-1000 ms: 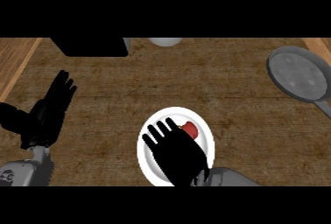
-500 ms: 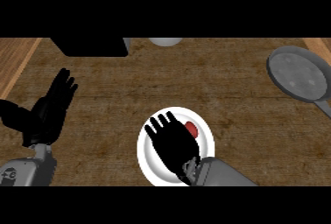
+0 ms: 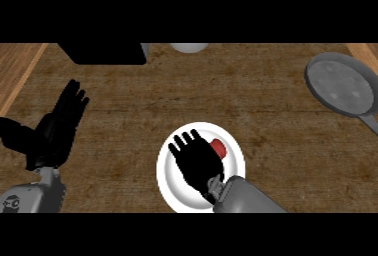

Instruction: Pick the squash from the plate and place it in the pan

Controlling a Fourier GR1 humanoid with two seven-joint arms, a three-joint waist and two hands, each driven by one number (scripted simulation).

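Observation:
A white plate (image 3: 170, 186) lies on the wooden counter, low and centre. On it sits a small red item, the squash (image 3: 218, 147), only partly visible at the right of my right hand (image 3: 195, 159). That hand hovers over the plate, fingers straight and spread, covering most of the plate's middle. The grey pan (image 3: 339, 88) rests at the upper right with its handle running toward the lower right. My left hand (image 3: 53, 131) stays open at the left edge, fingers up, resting.
A black box-like object (image 3: 102, 52) stands at the back left, with a pale round object (image 3: 189, 47) next to it at the back centre. The wooden counter edge (image 3: 21, 82) runs diagonally at the far left.
My right hand has slid slightly away from me over the plate, its forearm coming further into view. The squash and the left hand have barely shifted.

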